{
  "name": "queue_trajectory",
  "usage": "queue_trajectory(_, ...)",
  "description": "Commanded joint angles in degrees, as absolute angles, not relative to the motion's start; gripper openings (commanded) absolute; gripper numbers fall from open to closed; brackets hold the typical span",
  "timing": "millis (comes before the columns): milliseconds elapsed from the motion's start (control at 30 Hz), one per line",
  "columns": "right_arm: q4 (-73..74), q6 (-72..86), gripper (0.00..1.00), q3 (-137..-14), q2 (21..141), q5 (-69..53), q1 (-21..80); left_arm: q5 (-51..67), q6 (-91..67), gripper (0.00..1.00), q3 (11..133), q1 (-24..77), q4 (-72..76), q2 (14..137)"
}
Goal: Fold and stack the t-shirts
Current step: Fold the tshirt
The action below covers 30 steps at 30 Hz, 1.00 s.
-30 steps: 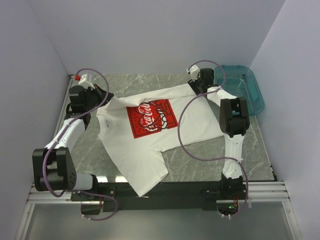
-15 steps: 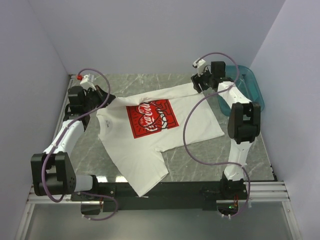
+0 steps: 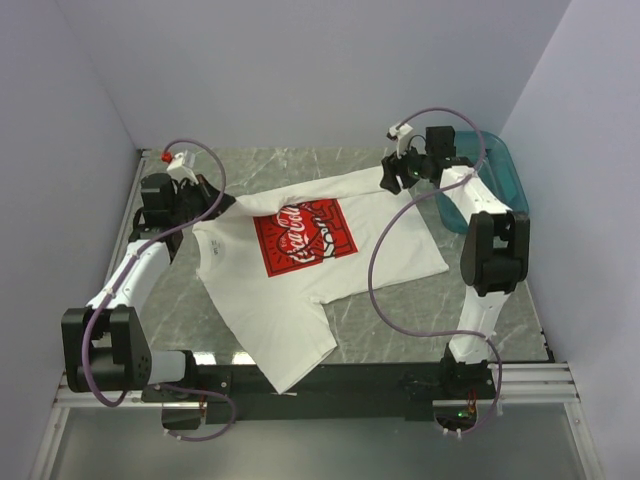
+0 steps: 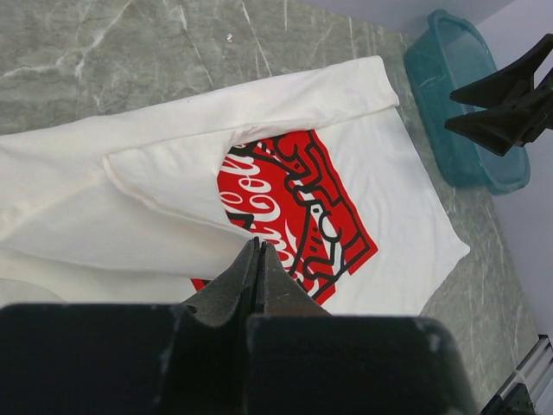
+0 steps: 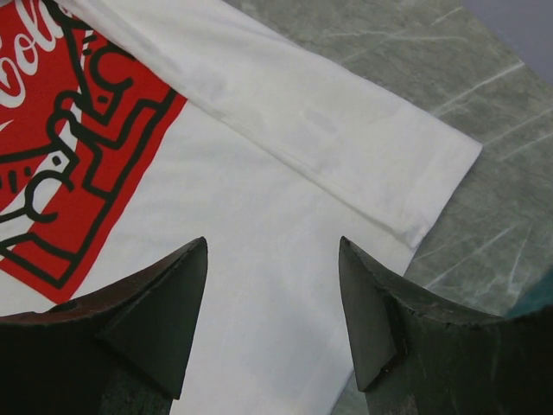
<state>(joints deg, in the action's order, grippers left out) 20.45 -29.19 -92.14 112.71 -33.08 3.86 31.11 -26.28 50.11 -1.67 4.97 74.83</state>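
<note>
Between the two end effectors, a white shirt (image 3: 275, 310) lies spread print-up on the desk (image 3: 400, 310).
Left end effector (image 3: 210, 205) has its jaws pressed fully together, pinching a fold of the shirt at its tips, with the red print just beyond them. Right end effector (image 3: 392, 178) stands wide open and empty above the shirt's far corner, whose hem lies just ahead of its tips. The basin (image 3: 505, 185) sits just beside it, on the side away from the shirt.
</note>
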Motion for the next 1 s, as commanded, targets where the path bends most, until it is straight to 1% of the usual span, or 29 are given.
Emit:
queue_trajectory(0,21.09,-28.39,0.69,-90.71,108.9,-35.42,3.6,29.98,-26.01,0.01,51.24,-0.53,5.98,73.92)
queue_trajectory(200,21.18,-28.13,0.69,-88.51,107.58,-36.56,3.6,25.32,-28.03,0.01,50.45,1.76,5.8,72.86)
queue_trajectory(367,20.83,-27.95,0.7,-87.1,106.79,-37.18,3.6,22.33,-30.06,0.01,48.25,2.99,7.38,69.35)
queue_trajectory(967,20.65,-27.95,0.71,-83.59,105.47,-37.62,3.6,22.41,-30.06,0.01,45.53,5.27,5.27,68.03)
